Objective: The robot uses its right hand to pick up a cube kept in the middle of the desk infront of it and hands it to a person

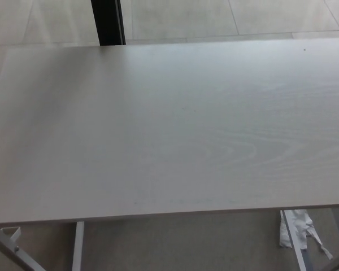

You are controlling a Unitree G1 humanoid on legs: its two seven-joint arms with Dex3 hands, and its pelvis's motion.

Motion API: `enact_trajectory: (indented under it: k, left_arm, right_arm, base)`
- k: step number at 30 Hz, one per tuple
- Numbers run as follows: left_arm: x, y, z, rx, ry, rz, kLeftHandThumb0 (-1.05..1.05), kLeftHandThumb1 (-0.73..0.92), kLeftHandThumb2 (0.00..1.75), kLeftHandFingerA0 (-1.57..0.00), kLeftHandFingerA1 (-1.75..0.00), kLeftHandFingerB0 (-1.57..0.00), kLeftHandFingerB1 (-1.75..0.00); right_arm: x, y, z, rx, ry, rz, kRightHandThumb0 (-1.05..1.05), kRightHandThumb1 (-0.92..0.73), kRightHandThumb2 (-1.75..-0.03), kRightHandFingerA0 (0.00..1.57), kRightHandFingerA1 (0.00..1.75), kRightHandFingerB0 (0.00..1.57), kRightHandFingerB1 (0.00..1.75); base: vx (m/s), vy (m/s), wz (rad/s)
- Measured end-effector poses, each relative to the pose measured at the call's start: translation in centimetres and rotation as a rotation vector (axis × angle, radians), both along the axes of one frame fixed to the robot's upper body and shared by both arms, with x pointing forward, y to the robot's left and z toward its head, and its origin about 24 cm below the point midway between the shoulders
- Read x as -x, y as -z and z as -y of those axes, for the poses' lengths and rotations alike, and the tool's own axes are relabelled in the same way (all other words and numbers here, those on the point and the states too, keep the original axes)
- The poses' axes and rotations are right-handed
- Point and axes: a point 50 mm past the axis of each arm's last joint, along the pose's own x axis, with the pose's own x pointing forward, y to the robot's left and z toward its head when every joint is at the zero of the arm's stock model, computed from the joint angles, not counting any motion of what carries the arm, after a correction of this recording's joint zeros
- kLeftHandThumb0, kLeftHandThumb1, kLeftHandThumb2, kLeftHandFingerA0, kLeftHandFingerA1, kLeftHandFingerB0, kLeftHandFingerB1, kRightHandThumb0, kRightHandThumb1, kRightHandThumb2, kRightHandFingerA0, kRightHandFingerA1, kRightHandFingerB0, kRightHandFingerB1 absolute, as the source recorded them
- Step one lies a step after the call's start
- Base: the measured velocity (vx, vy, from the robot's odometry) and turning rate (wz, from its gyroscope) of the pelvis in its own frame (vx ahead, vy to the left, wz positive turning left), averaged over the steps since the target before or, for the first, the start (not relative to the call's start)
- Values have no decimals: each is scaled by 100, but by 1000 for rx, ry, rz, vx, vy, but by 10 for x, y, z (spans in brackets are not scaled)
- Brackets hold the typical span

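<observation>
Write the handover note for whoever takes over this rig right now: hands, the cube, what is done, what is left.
Left hand: not in view.
Right hand: not in view.
Cube: not visible anywhere in the head view; the desk shows only its pale wood-grain top. No person in view either.
Other things seen: a dark post beyond the far edge, white scraps on the floor under the near right corner.
Done: cannot be confirmed from this view; the cube is not on the desk, but the pictures do not show where it is.
Left: find the cube and check whether the handover took place.
</observation>
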Motion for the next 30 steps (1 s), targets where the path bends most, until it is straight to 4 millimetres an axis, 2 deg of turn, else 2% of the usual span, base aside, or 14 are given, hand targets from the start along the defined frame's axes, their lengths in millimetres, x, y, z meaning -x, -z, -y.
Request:
enact_trajectory:
  k: [2,4,5,6,9,12,13,15,20,21,22,24,25,30]
  left_arm:
    - [1,0,0,0,-3,1,-103,70,100,-63,-141,-26,-133]
    - [1,0,0,0,-5,1,-104,58,130,-67,-119,-42,-104]
    - [1,0,0,0,-6,1,-103,69,104,-61,-140,-26,-133]
    - [1,0,-1,0,-7,1,-102,68,105,-61,-141,-28,-133]
    - [2,0,-1,0,-8,2,-100,68,103,-65,-139,-29,-131]
    - [2,0,-1,0,-10,2,-101,68,103,-65,-138,-31,-130]
    - [2,0,-1,-1,-11,2,-105,69,101,-63,-138,-31,-129]
    - [2,-1,-1,-2,-11,2,-105,58,127,-69,-117,-42,-100]
    - [5,-4,-5,-19,-14,-8,-105,69,100,-68,-139,-37,-130]
    - [6,-5,-6,-23,-15,-10,-105,70,102,-67,-139,-34,-128]
    - [7,-5,-7,-25,-15,-12,-100,53,126,-69,-116,-42,-99]
    - [8,-5,-7,-25,-14,-16,-105,54,128,-65,-116,-39,-98]
    - [8,-5,-7,-25,-13,-19,-105,55,101,-54,-141,-31,-131]
    - [9,-5,-7,-25,-13,-20,-105,48,100,-56,-148,-31,-137]
  right_arm:
    - [14,5,8,-15,62,13,-48,-54,-56,110,117,70,48]
    - [22,12,11,-38,105,12,-52,-61,-59,93,85,69,45]
    - [25,18,13,-54,125,4,-51,-60,-58,79,68,74,48]
    - [27,23,13,-68,140,-7,-58,-47,-85,90,75,44,57]
    - [32,42,14,-133,184,-79,-51,-52,-59,95,66,54,46]
    - [33,56,14,-183,209,-149,-53,-45,-79,96,85,38,53]
    - [33,60,14,-198,217,-170,-45,-55,-57,87,63,69,50]
    - [32,69,13,-235,241,-200,-43,-56,-57,74,60,55,46]
    - [34,87,9,-360,314,-213,-54,-41,-79,65,75,37,49]
    - [36,88,8,-382,316,-205,-50,-49,-55,76,82,41,35]
    - [36,89,8,-397,316,-196,-52,-49,-56,53,52,43,34]
    - [38,90,7,-427,309,-177,-58,-39,-75,43,55,38,45]
    - [40,91,7,-445,301,-163,-58,-37,-74,42,54,41,46]
    - [44,92,5,-515,282,-80,-56,-38,-75,43,56,37,45]
  base:
    - [0,0,0]
    - [0,0,0]
    - [0,0,0]
    - [0,0,0]
    - [0,0,0]
    - [0,0,0]
    - [0,0,0]
    - [0,0,0]
    - [0,0,0]
    - [0,0,0]
    - [0,0,0]
    - [0,0,0]
    - [0,0,0]
    - [0,0,0]
